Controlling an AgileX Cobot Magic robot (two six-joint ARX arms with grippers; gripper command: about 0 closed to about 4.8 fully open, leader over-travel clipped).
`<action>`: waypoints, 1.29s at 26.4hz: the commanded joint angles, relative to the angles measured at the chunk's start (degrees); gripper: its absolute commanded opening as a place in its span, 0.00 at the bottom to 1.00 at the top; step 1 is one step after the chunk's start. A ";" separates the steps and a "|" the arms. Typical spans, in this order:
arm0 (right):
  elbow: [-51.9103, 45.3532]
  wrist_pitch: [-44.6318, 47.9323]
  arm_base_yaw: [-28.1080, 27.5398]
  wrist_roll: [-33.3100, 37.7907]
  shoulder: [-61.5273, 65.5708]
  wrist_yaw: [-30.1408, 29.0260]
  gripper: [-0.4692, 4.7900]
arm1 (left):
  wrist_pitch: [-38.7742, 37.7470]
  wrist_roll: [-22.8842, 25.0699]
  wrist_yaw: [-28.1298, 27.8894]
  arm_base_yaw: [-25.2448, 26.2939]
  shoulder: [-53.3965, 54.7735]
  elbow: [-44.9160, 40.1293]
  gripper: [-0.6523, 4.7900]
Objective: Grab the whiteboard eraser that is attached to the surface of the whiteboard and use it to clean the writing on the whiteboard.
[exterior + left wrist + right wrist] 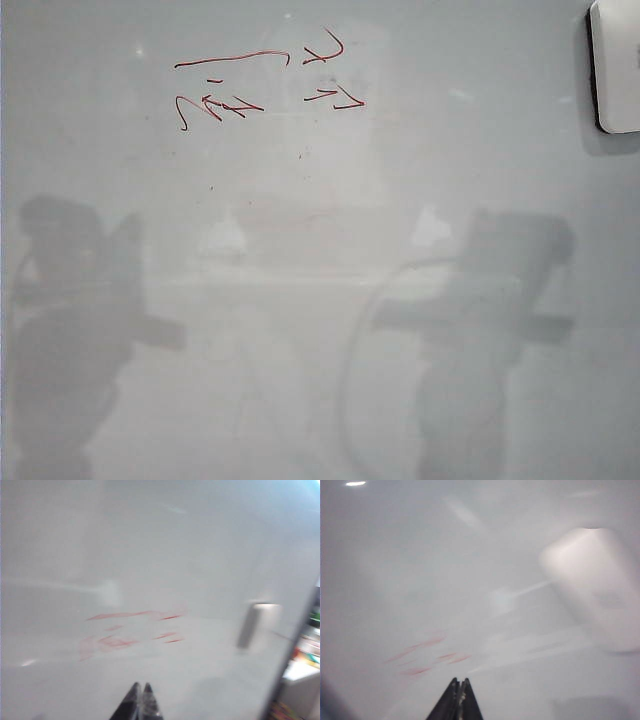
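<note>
White plastic eraser (617,65) clinging at whiteboard's (320,300) upper right edge, red writing (265,85) upper centre. Probably light, rigid, slick-topped; best pinched across narrow sides. Left end effector (141,689) clenched, right end effector (459,685) clenched, both empty, well apart from eraser.

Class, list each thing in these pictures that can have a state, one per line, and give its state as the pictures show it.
Eraser: stuck to the whiteboard at its upper right edge, untouched.
Writing: red marks in two short rows, not yet wiped.
Whiteboard: glossy, faintly smudged, still marked.
Left claw: shut, holding nothing, off the writing.
Right claw: shut, holding nothing, apart from the eraser.
</note>
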 commanded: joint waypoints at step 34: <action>16.41 11.78 0.31 -38.14 46.34 18.29 0.93 | -30.05 10.21 4.04 0.15 0.22 15.19 0.11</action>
